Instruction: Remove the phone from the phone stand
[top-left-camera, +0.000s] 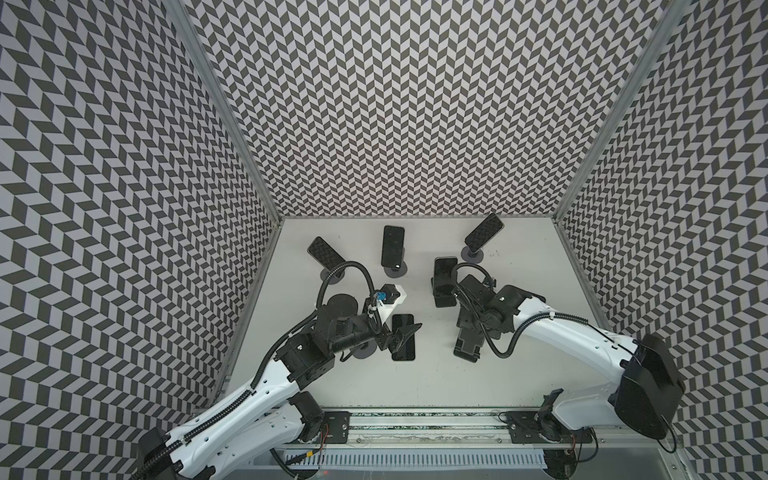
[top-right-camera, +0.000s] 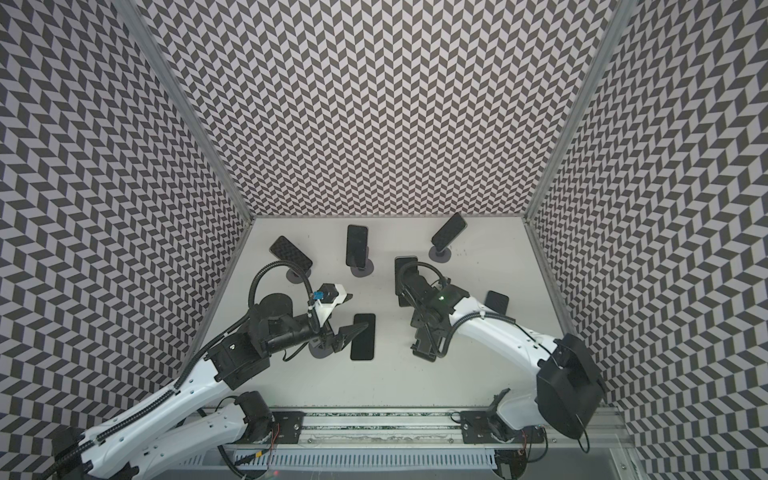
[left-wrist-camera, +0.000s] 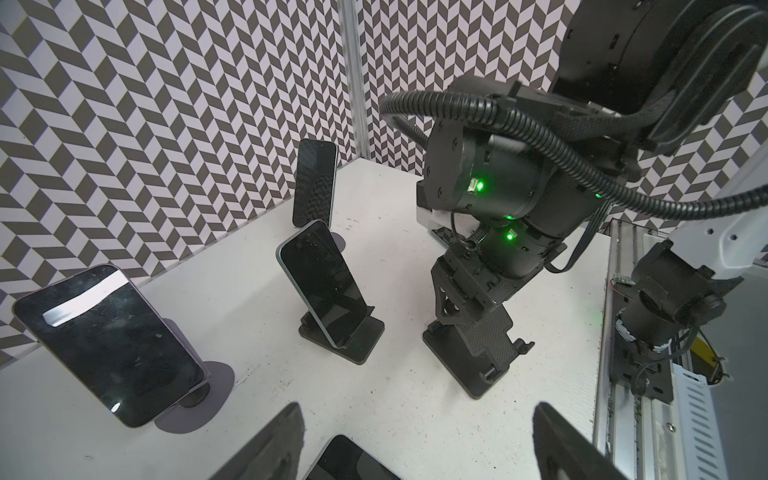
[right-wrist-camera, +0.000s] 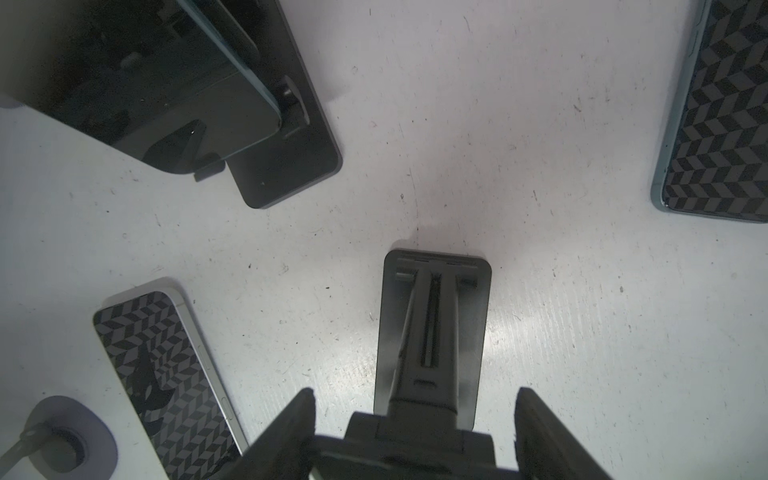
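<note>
Phone (top-left-camera: 404, 349) lies flat on the table (top-left-camera: 415, 386) directly beneath the left gripper (left-wrist-camera: 419, 411), whose fingers are spread and hold nothing. Right gripper (right-wrist-camera: 414, 395) straddles the empty stand (right-wrist-camera: 471, 332), probably to steady it; whether it pinches is unclear.

Black-and-white chevron walls (top-left-camera: 415, 104), metal corner posts (top-left-camera: 232, 124), scuffed white tabletop (top-left-camera: 415, 382)

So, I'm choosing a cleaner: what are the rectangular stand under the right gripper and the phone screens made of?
The stand looks like moulded plastic, matte black: dull surface, ribs and slots. The phone screen is probably glass, glossy: it mirrors the chevron wall.
</note>
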